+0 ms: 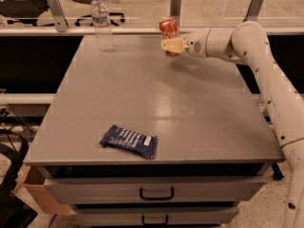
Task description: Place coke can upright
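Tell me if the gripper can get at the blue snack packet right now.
Likely not yet: the gripper is shut on the coke can above the table's far side. Nothing lies between it and the snack packet, though.

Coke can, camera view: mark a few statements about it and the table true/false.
1. The gripper is clamped on the coke can. True.
2. The coke can lies on its side on the table. False: it is held roughly upright in the gripper near the far edge, apparently just above the surface.
3. The water bottle stands upright at the far left corner. True.
4. The snack packet lies beside the water bottle. False: it lies flat near the front edge, well apart from the bottle.
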Action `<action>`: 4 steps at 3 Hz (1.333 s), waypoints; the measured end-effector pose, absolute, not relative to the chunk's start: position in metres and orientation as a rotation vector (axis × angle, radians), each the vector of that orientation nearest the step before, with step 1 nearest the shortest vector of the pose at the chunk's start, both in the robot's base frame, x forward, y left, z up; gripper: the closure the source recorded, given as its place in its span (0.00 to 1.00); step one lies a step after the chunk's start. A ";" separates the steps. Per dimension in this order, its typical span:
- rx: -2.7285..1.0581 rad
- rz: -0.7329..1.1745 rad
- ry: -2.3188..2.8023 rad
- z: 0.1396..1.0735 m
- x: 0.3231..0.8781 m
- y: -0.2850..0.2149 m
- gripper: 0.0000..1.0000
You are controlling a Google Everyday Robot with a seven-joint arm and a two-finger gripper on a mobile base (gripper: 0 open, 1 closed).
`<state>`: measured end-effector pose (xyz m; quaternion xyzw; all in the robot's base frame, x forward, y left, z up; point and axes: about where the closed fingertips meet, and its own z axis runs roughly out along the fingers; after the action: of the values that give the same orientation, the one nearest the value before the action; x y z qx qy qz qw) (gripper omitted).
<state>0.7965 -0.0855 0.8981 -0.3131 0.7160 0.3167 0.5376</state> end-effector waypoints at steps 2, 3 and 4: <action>-0.762 0.721 1.674 0.904 0.786 -0.093 1.00; -0.772 0.714 1.643 0.902 0.784 -0.098 1.00; -0.796 0.701 1.603 0.898 0.781 -0.105 1.00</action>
<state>0.7811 -0.1047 0.8984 -0.3396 0.6836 0.2991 0.5727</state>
